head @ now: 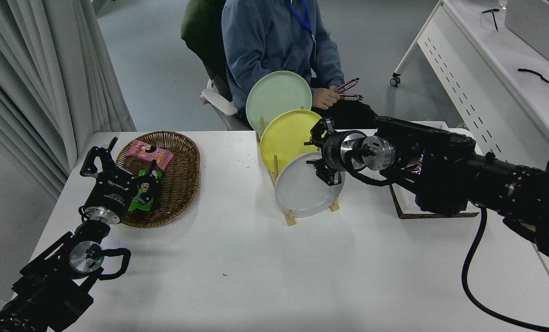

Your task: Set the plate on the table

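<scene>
Right tool (323,154) looks spread wide, jaws above and below the top-right rim of the grey plate (302,193), which stands on edge in the wooden rack (289,216) just left of the tool, not on the desk (265,267) yet. Plate's prob stiff, slick and breakable, so pinch the raised rim. Left tool (100,157) is parked w/ jaws spread by the basket (182,184).

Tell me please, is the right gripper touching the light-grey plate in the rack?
Cannot tell. In the head view the right gripper overlaps the upper right rim of the light-grey plate, but its black fingers hide the rim, so neither contact nor gap shows.
</scene>
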Motion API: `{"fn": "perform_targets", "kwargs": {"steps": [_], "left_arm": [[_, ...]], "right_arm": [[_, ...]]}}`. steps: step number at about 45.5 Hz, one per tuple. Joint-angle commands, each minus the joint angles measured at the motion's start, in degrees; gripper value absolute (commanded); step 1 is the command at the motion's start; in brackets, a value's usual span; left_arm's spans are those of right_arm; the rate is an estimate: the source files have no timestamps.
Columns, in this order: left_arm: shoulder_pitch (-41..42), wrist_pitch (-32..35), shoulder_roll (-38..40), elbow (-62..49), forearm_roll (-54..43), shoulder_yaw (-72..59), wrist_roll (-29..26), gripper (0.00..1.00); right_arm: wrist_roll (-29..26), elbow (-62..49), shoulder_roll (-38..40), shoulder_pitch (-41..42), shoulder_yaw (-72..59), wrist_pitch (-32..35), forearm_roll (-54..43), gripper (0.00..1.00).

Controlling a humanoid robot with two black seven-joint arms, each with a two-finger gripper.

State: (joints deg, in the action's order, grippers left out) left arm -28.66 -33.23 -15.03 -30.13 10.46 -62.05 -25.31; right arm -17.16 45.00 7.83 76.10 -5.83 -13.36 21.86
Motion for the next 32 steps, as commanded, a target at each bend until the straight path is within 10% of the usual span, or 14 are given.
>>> {"fn": "perform_targets", "kwargs": {"steps": [1, 32], "left_arm": [[0.0, 0.0, 0.0, 0.1, 0.0, 0.0, 0.0, 1.0], [0.0, 0.0, 0.0, 0.0, 0.0, 0.0, 0.0, 1.0]], "right_arm": [[-0.8, 0.1, 0.4, 0.4, 0.1, 0.0, -0.1, 0.35], [-0.9, -0.1, 0.4, 0.4, 0.3, 0.1, -0.1, 0.24]]}}
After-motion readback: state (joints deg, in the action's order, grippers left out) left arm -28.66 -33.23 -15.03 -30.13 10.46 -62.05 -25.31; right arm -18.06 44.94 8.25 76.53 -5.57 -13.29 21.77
